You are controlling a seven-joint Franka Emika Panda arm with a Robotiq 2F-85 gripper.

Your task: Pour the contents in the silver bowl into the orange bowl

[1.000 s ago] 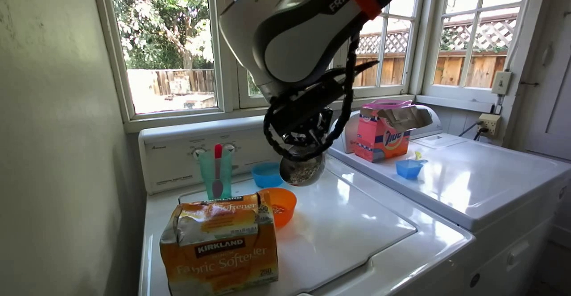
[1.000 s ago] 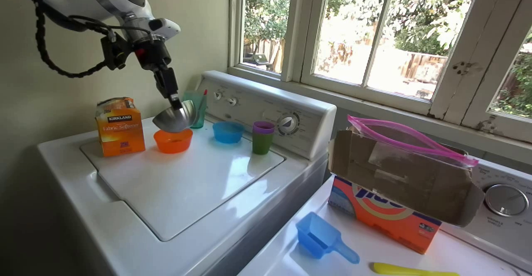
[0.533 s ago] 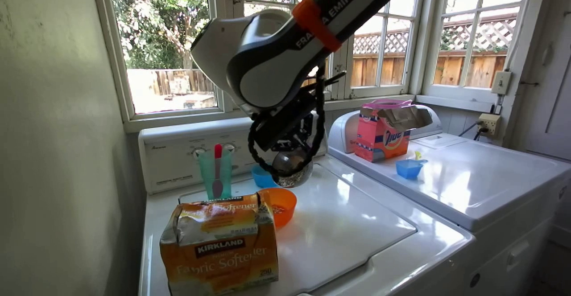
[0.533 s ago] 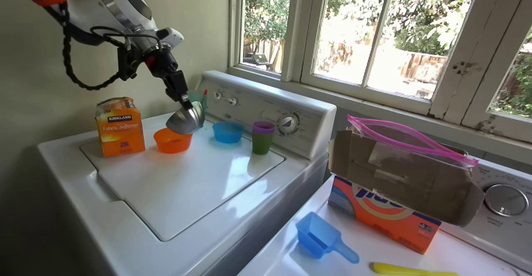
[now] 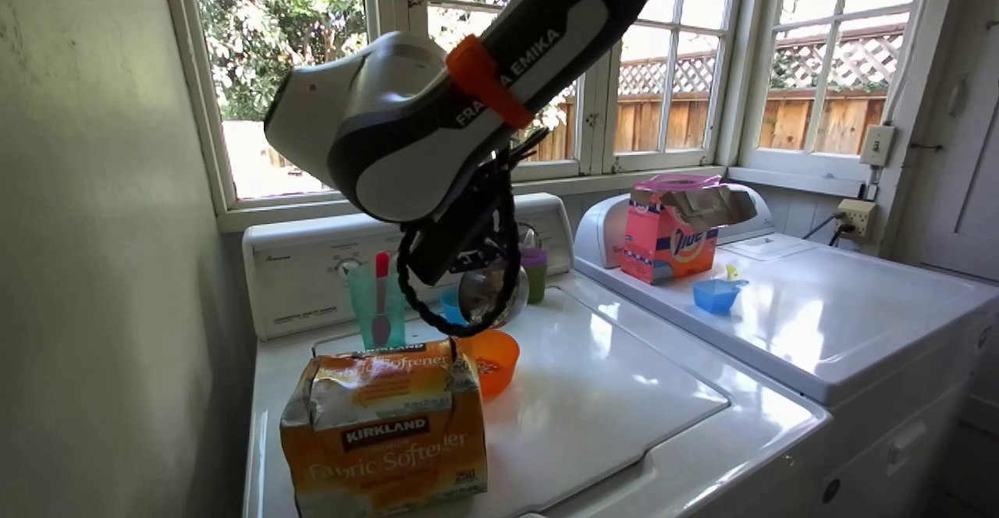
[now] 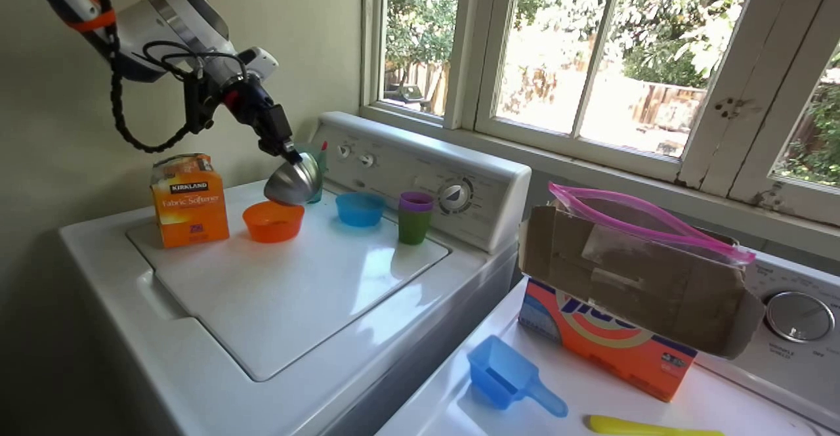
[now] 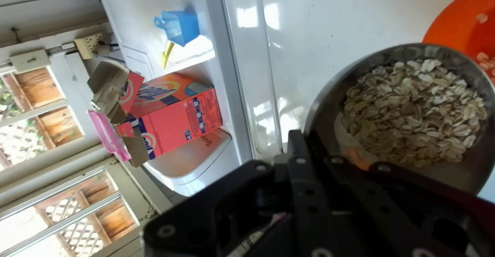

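Up and tilted goes the silver bowl (image 6: 291,183), left of centre in an exterior view, loaded with oats (image 7: 413,112)!
With the gripper (image 6: 293,155) pinching its rim, it hangs just above and right of the orange bowl (image 6: 272,224), where a few flakes (image 7: 486,62) lie; lift done, main pour, I'd judge, left.

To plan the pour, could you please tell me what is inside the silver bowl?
Pale, oat-like flakes lie heaped in the silver bowl; anything beneath the heap is hidden.
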